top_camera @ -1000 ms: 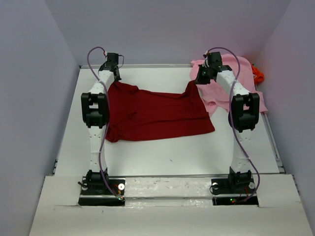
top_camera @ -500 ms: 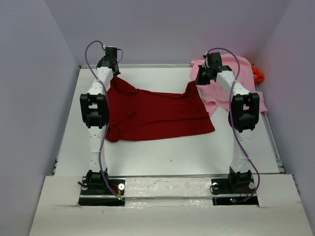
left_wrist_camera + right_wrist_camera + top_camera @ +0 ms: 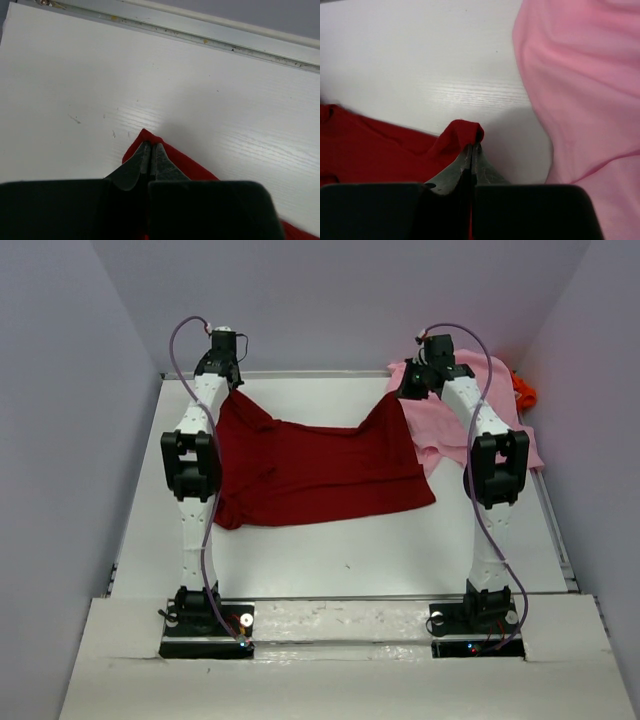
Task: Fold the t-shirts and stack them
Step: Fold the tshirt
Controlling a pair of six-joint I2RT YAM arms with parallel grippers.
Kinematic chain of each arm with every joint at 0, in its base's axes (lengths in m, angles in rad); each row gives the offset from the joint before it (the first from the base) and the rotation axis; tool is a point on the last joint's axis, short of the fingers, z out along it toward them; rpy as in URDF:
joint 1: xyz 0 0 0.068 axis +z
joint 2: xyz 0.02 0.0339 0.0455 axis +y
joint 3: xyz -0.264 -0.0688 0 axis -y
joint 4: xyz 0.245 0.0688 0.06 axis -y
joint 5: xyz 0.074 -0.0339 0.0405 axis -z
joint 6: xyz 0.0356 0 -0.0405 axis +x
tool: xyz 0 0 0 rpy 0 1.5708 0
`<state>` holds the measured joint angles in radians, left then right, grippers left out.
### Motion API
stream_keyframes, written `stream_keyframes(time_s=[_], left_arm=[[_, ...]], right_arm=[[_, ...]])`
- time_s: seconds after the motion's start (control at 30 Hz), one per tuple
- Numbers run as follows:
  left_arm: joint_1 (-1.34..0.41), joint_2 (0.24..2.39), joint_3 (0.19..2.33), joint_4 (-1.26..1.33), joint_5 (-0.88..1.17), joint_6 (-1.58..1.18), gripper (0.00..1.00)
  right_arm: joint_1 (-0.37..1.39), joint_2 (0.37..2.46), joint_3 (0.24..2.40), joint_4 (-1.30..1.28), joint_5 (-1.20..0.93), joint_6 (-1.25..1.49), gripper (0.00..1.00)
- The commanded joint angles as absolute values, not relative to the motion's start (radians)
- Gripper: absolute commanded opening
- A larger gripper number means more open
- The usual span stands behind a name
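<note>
A dark red t-shirt (image 3: 320, 475) lies spread across the middle of the white surface (image 3: 350, 550). Its far corners are raised: the left tool (image 3: 151, 147) is clamped on the upper-left one, the right tool (image 3: 472, 146) on the upper-right. Farther back, at the frame's upper right, lie a pink t-shirt (image 3: 440, 440) and an orange t-shirt (image 3: 524, 392).

Your left gripper (image 3: 151, 152), low in the centre of the frame, pinches a corner of the dark red t-shirt (image 3: 176, 168), its two fingers pressed together over the cloth. The red fabric runs off toward the lower right. Around it lies the white table (image 3: 150, 75); a metal rail (image 3: 200, 33) crosses the top, with purple wall (image 3: 282, 12) at the upper right.
</note>
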<state>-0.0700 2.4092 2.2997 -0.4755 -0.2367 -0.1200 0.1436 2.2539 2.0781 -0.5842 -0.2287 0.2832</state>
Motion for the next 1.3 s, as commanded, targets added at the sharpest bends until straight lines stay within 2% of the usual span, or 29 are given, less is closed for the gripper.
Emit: stream_keyframes(time_s=[0.0, 0.2, 0.37, 0.57, 0.73, 0.97, 1.27], left_arm=[[-0.066, 2.297, 2.343, -0.44, -0.203, -0.109, 0.0], [-0.06, 2.152, 2.203, -0.422, -0.094, -0.135, 0.0], [-0.054, 2.022, 2.109, -0.4, -0.08, -0.155, 0.0], [-0.052, 1.764, 1.791, -0.273, -0.101, -0.164, 0.0], [-0.055, 1.648, 1.665, -0.259, -0.095, -0.182, 0.0], [-0.087, 1.6, 1.497, -0.276, -0.06, -0.198, 0.0], [-0.147, 1.554, 1.394, -0.268, -0.02, -0.222, 0.0]], right_arm=[[0.138, 2.235, 2.148, -0.587, -0.224, 0.268, 0.0], [0.138, 2.177, 2.091, -0.588, -0.207, 0.262, 0.0], [0.138, 2.123, 2.019, -0.574, -0.195, 0.272, 0.0], [0.138, 2.002, 1.856, -0.506, -0.163, 0.293, 0.0], [0.138, 1.947, 1.798, -0.502, -0.169, 0.324, 0.0], [0.156, 1.902, 1.685, -0.503, -0.156, 0.341, 0.0], [0.166, 1.853, 1.554, -0.486, -0.15, 0.345, 0.0]])
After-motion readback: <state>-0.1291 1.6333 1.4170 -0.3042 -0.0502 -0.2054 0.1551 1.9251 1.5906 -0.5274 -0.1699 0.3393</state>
